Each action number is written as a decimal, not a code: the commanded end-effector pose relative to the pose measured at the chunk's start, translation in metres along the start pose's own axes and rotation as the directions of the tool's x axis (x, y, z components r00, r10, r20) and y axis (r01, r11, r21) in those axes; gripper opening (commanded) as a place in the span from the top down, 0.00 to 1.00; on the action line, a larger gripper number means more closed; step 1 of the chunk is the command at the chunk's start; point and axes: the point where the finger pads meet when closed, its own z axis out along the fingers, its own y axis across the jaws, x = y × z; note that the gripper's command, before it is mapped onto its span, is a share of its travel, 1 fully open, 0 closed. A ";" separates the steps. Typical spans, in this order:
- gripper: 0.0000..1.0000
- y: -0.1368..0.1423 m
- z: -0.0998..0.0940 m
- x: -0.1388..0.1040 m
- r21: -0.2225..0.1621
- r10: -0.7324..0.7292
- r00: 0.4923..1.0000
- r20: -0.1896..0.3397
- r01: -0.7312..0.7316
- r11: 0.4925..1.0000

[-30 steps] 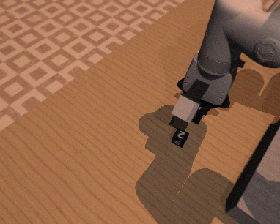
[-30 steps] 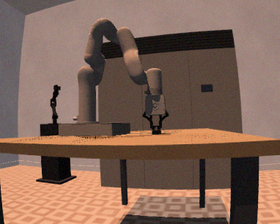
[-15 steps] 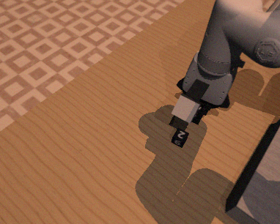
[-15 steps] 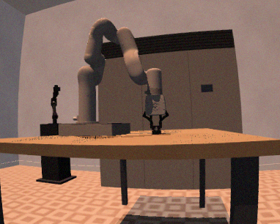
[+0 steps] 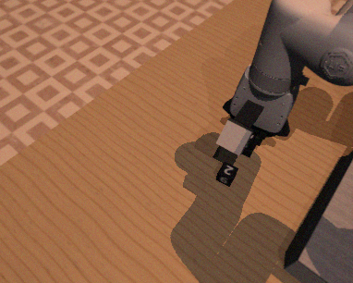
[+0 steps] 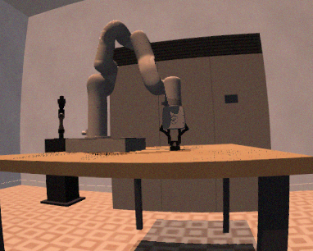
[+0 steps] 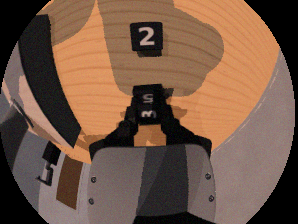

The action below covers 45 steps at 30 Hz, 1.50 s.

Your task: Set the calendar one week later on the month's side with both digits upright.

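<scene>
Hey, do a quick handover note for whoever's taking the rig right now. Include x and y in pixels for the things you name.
Claw point(image 5: 246, 147) point(image 6: 174, 143) point(image 7: 148, 104): closed on a black cube point(image 7: 148, 104) showing 5 and 3.
Second cube point(image 5: 226, 175) point(image 7: 146, 36): loose on the table, 2 facing up.
Tray: can't make it out.
Done: one cube gripped.
Left: get both cubes side by side in the tray, correct digits upright, release, withdraw the arm.

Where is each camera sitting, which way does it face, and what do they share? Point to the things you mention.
Top: above the table point(image 5: 80, 208) point(image 6: 153, 165) point(image 7: 90, 75), angled down; shows the arm's lower part and pincer point(image 5: 225, 153) point(image 6: 174, 147) point(image 7: 148, 104).
Exterior: beyond a table edge, near tabletop height, facing the cabinet point(image 6: 186, 123); shows the whole arm.
Wrist: carried by the arm, looking along the pincer; shows its housing and fingers around the cube with 5 and 3 point(image 7: 148, 98).
Top and wrist share the cube with 2 point(image 5: 226, 175) point(image 7: 146, 36).
</scene>
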 end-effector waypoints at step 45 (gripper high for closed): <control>0.53 0.001 -0.002 0.000 -0.003 0.000 1.000 0.000 0.000 1.000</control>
